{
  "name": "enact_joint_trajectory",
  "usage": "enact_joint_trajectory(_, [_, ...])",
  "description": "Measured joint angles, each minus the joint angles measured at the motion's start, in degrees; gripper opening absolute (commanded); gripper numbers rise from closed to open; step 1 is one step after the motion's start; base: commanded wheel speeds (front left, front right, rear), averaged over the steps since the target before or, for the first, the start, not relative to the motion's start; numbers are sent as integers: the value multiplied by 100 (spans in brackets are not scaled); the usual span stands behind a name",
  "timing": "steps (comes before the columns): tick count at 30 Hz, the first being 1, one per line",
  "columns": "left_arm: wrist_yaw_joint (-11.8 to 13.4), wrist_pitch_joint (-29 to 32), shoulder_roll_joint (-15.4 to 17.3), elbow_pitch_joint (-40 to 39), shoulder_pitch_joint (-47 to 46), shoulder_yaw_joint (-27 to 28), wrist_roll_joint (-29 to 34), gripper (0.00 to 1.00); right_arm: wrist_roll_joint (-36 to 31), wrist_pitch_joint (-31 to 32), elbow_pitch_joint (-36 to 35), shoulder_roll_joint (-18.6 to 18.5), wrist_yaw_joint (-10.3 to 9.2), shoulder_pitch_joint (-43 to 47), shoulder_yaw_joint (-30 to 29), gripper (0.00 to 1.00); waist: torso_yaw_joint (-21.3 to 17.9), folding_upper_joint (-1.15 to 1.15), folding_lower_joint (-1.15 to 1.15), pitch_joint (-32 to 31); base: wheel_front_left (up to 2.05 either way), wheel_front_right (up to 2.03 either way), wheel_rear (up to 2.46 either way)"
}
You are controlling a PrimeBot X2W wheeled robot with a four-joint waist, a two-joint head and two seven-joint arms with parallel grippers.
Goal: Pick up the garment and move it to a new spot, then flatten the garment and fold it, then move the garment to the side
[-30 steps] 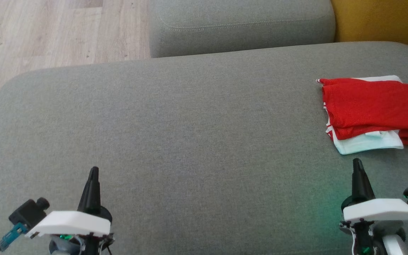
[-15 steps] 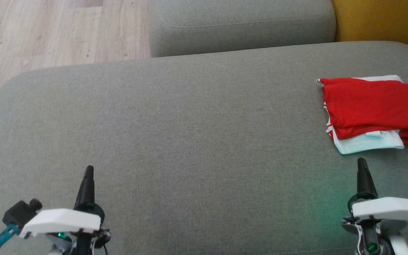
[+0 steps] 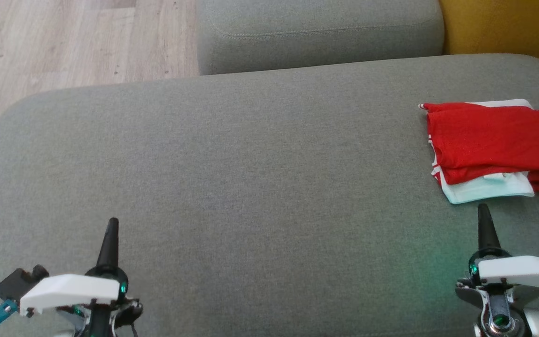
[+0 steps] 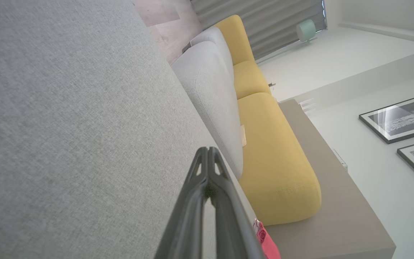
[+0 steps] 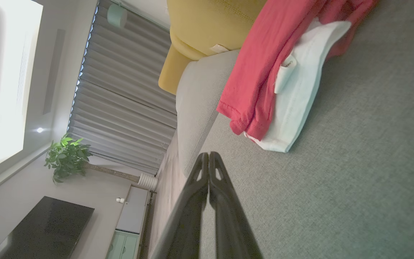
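**Folded garment at the right of the seat, both grippers closed on nothing**

Here's the garment [image 3: 494,140]: red over white, folded into a flat, roughly square stack. It lies on the right side of the grey seat [image 3: 251,164], and the head view's right edge cuts off its far end. A white layer pokes out from under the red along the near edge, with a small white label [image 3: 494,177] showing on it. From the right wrist view, the garment [image 5: 261,82] shows its stacked red hems over the white layer, flat on the fabric.

Just short of that near edge is the right gripper [image 3: 483,208], close to the garment but not touching it. Its two dark fingers are pressed together to a single point, with nothing between them. The right wrist view confirms it: the right gripper [image 5: 208,154] has its tips meeting above bare grey upholstery.

Across the seat, well apart from the garment, the left gripper [image 3: 112,222] points the same way, with its jaws closed too. In its own wrist view the left gripper [image 4: 208,149] has its tips touching, and a sliver of the red garment [image 4: 266,239] peeks out beside the fingers.

Behind the seat are a grey back cushion [image 3: 316,32] and, to its right, a yellow cushion [image 3: 503,28]. There's wooden floor [image 3: 63,42] at the upper left.
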Motion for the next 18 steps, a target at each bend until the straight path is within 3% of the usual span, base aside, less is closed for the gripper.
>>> enact_joint_trajectory(18, [-97, 290, 0, 93, -120, 192, -1003, 0, 1076, 267, -91, 2, 0, -1, -141, 0, 7, 0, 0, 14, 0, 0, 0])
